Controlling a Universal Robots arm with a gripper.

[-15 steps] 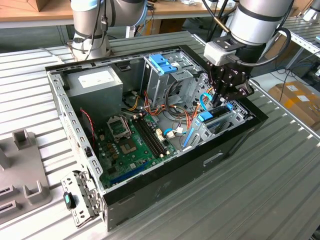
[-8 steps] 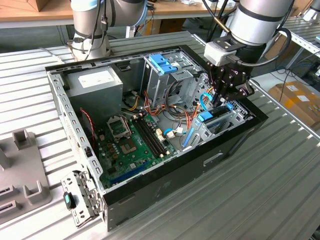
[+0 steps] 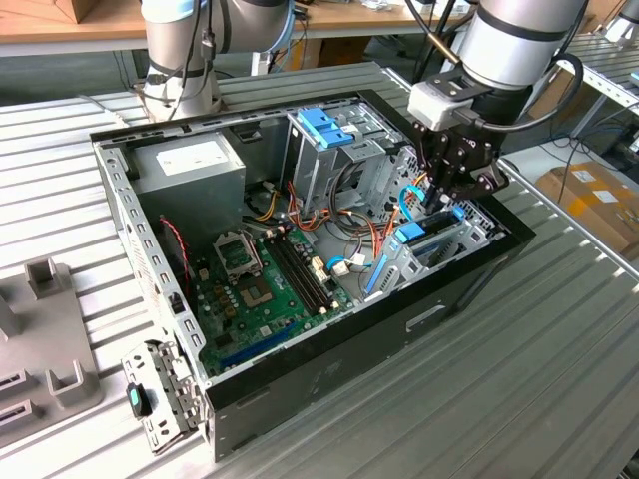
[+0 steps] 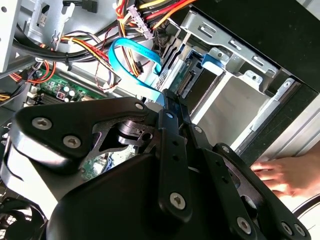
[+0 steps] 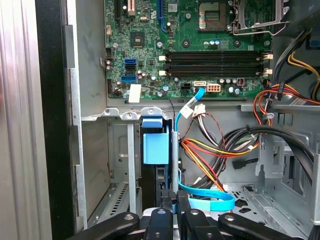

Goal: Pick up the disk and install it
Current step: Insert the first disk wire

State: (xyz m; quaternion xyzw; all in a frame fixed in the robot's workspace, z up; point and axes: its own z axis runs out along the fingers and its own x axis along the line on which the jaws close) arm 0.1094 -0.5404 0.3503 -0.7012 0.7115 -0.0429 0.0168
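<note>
Made out no legible print anywhere. Noted a white sticker (image 3: 193, 156) on the grey power-supply box (image 3: 228, 185), well apart from the fingers (image 5: 184, 210), lettering too small to read; likewise markings on the motherboard (image 5: 150, 45) beyond them.

First wrist view: disk (image 5: 155, 145) sits edge-on inside drive cage (image 5: 131, 115), label hidden; its near end is covered by hand (image 5: 175, 197), itself edge-cropped.
</note>
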